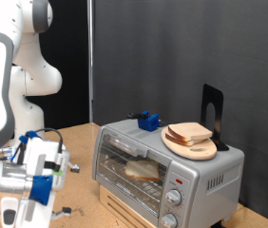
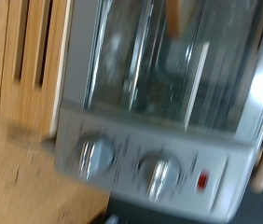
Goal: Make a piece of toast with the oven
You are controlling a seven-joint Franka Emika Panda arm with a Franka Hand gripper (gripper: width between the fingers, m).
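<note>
Silver oven [image 1: 162, 163] holds one piece of toast [image 1: 142, 170]; two knobs [image 2: 94, 156].

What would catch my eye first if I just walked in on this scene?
Probably the silver oven at the exterior view's bottom right, door shut, with a piece of toast behind its glass. On its roof a round wooden board carries more bread slices. The white arm's gripper hangs at the bottom left.

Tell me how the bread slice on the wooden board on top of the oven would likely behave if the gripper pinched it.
The bread slice looks soft and thin, so it would probably squash or tear under a firm pinch. It seems light and lies loose on the round wooden board, so a push would likely slide it. The gripper is beside the oven.
</note>
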